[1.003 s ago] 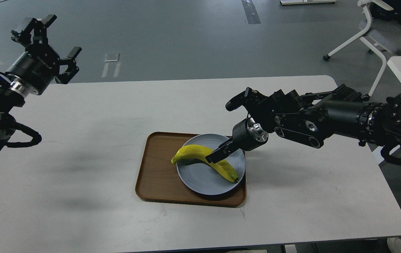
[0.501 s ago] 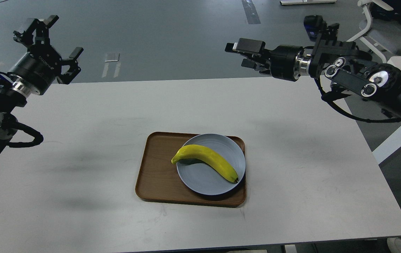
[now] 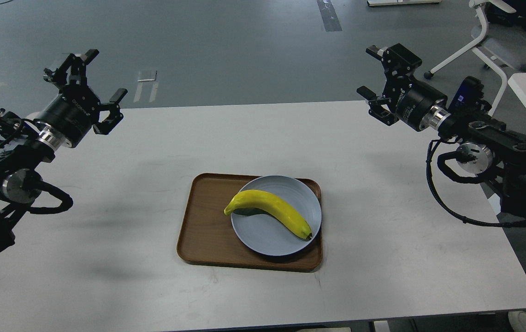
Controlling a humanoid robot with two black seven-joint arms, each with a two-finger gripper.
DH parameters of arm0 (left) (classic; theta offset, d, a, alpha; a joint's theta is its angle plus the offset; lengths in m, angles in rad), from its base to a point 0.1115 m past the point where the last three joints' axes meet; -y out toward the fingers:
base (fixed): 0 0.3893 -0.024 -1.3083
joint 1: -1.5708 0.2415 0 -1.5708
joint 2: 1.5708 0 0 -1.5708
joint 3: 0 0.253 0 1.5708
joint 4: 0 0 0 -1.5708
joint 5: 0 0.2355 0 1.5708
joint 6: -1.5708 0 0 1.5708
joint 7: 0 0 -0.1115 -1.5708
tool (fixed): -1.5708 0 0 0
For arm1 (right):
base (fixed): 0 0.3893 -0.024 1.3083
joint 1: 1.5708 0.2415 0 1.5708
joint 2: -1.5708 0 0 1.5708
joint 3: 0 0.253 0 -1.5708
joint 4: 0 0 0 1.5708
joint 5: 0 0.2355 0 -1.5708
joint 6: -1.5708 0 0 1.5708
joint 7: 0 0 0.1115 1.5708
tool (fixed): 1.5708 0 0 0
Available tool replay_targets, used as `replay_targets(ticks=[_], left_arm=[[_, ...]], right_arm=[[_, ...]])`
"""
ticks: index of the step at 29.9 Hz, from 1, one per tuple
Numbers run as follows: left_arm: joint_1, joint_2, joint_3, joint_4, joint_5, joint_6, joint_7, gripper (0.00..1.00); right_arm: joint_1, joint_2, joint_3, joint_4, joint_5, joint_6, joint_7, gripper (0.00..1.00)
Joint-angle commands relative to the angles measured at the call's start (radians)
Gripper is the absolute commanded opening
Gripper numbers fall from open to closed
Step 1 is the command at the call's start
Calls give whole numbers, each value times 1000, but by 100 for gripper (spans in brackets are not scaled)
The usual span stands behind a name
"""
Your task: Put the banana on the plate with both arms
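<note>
Resting across the plate [image 3: 263, 235] with its stem end overhanging the rim, the banana [image 3: 269, 212] seems light, soft, best gripped mid-body, while left gripper [image 3: 88, 85] and right gripper [image 3: 379, 78] hover well apart from the plate, fingers spread.

My view is evenly and brightly lit from overhead, with no harsh glare. The white table [image 3: 152, 258] carries only soft, blurred grey shadows: one near its left edge under my left arm, a fainter one toward its right edge. The plate [image 3: 263, 235] casts a narrow dark shadow on the tray [image 3: 203, 230]. Focus is sharp throughout, and the table's edges show little visible bending.
</note>
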Motion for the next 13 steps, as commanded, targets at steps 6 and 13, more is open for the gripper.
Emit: replay_targets(ticks=[6,13], left_arm=[[46,-39,-2,2,-8,0,0,98],[56,-67,-3,12,-9,0,0,98]], right_arm=[[-170,-28,140,11,147,13,0,100],[-211,-22,149,11,148,13,0,100]])
